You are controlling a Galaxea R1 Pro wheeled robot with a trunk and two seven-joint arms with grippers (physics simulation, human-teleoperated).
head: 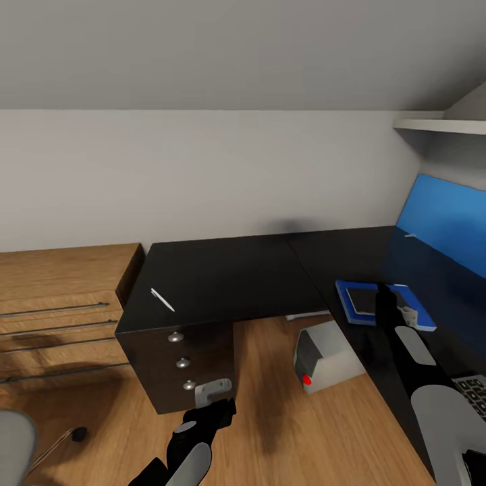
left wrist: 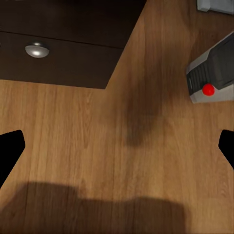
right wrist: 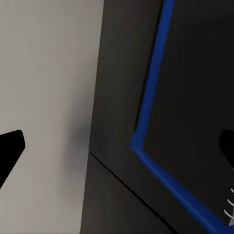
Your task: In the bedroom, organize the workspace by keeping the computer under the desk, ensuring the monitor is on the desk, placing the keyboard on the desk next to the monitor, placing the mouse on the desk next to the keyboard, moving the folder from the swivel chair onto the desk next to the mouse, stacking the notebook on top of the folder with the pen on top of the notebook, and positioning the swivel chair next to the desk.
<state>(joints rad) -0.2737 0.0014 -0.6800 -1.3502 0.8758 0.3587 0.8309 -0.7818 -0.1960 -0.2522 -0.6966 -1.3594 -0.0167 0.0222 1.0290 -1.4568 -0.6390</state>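
Right gripper (head: 386, 291), fingers spread and empty, hovers over the grey notebook (head: 362, 301) lying on the blue folder (head: 413, 312) near the desk (head: 236, 277) edge.

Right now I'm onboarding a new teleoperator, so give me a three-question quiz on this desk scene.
1. True or false: the pen lies on the notebook.
2. What lies directly under the notebook: A) keyboard, B) folder, C) bare desk?
3. Where does the computer stand?

Key:
1. False; the pen lies on the desk's left end, above the drawer knobs.
2. B.
3. On the floor, partly under the desk edge.
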